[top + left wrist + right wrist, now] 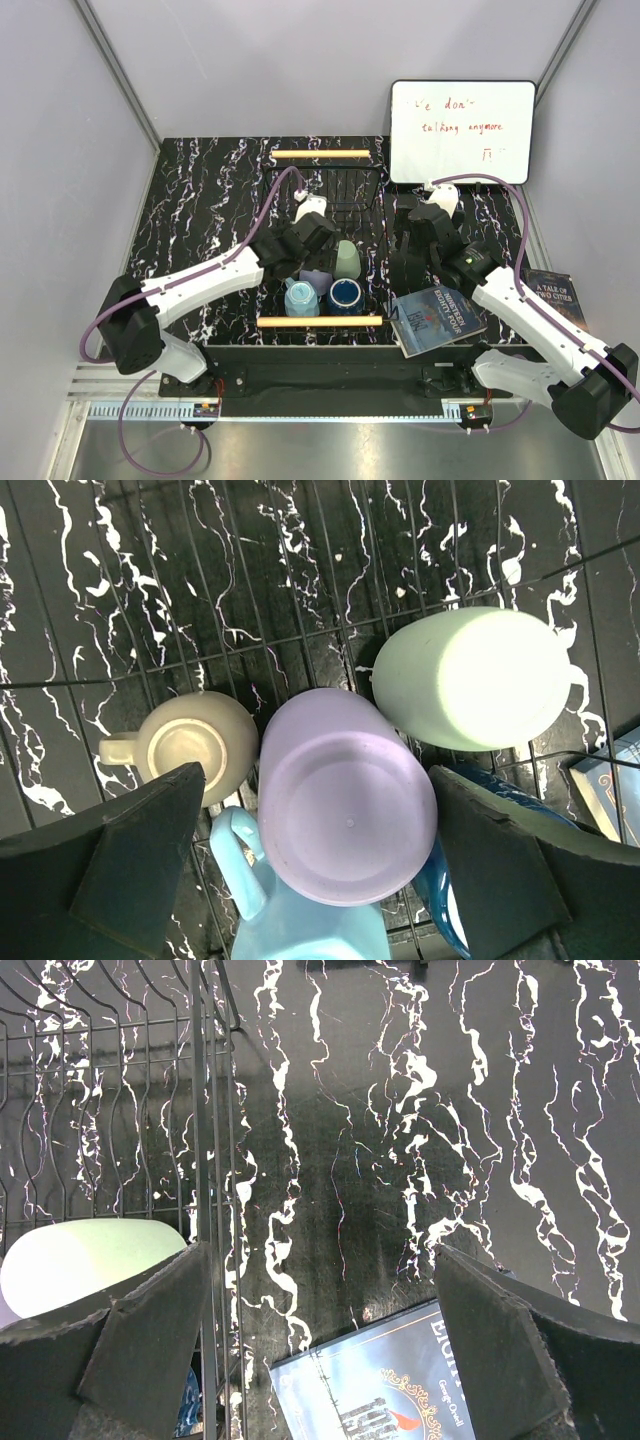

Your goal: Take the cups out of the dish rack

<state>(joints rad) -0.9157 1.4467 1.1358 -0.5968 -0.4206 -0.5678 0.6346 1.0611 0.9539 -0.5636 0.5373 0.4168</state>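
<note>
The black wire dish rack (372,200) has a wooden handle at each end. In the left wrist view, the lavender tumbler (348,795) stands upside down between my open left gripper's (320,865) fingers. Around it are the beige mug (195,745), the pale green tumbler (470,677), the light blue mug (300,910) and the navy mug (445,900). In the top view the left gripper (305,250) hovers over the cups and hides the beige mug. My right gripper (320,1350) is open and empty over the table, just right of the rack (210,1160).
A blue book (437,318) lies by the rack's near right corner, below the right gripper (408,262), and also shows in the right wrist view (400,1390). A second book (549,290) lies at the right edge. A whiteboard (462,132) leans at the back right.
</note>
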